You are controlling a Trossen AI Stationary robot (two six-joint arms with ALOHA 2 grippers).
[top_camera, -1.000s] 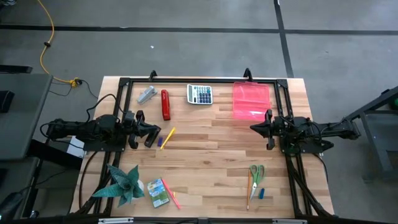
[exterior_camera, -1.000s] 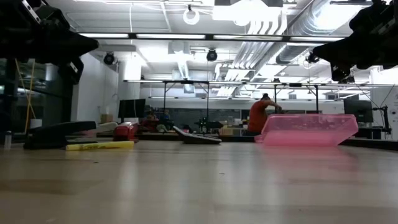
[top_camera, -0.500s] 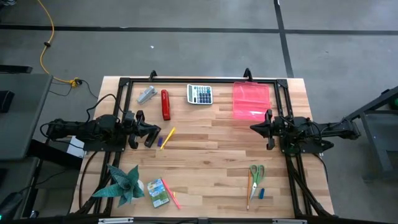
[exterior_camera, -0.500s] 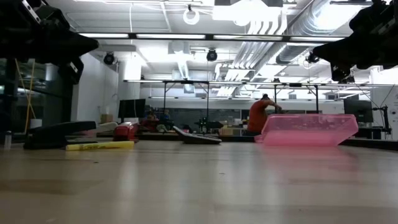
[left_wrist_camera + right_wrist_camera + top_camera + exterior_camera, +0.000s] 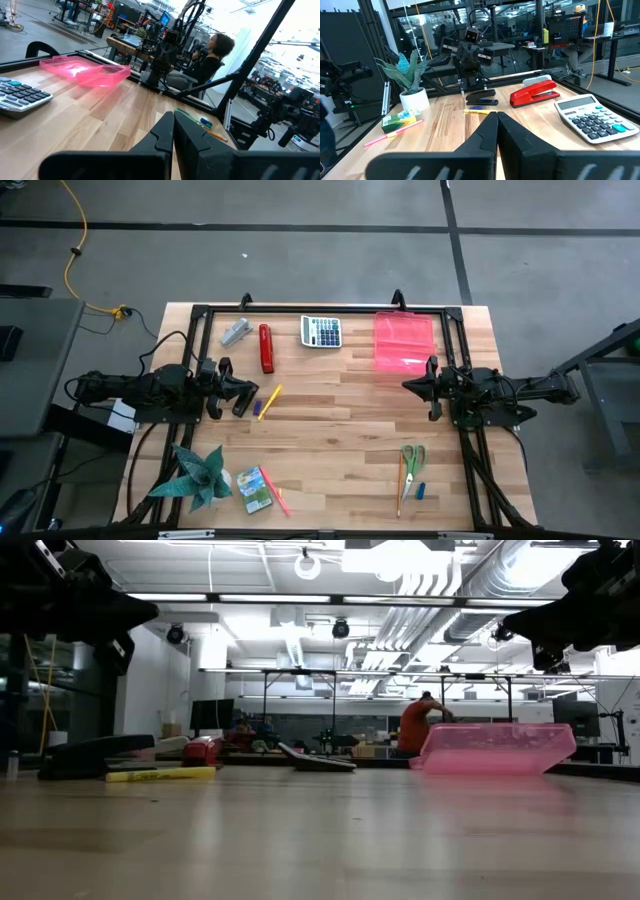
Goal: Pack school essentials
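Both grippers are shut, hang above the table and touch nothing. My left gripper (image 5: 246, 397) (image 5: 173, 134) is at the table's left side, just left of the yellow stick (image 5: 271, 399) (image 5: 478, 112) and the purple stick (image 5: 258, 409), which lie flat. My right gripper (image 5: 408, 385) (image 5: 497, 131) is at the right side. The green-handled scissors (image 5: 412, 457) (image 5: 187, 115), orange pencil (image 5: 400, 490) and blue eraser (image 5: 421, 491) lie near the right near corner. The green-yellow crayon box (image 5: 254, 488) (image 5: 398, 121) and pink stick (image 5: 279, 501) lie near the left near corner.
A clear pink case (image 5: 404, 340) (image 5: 497, 748) sits at the far right. The calculator (image 5: 321, 332), red stapler (image 5: 266, 348) and a grey piece (image 5: 236, 332) lie along the far edge. A potted plant (image 5: 199, 475) stands at the near left corner. A person in red (image 5: 413, 727) is far behind.
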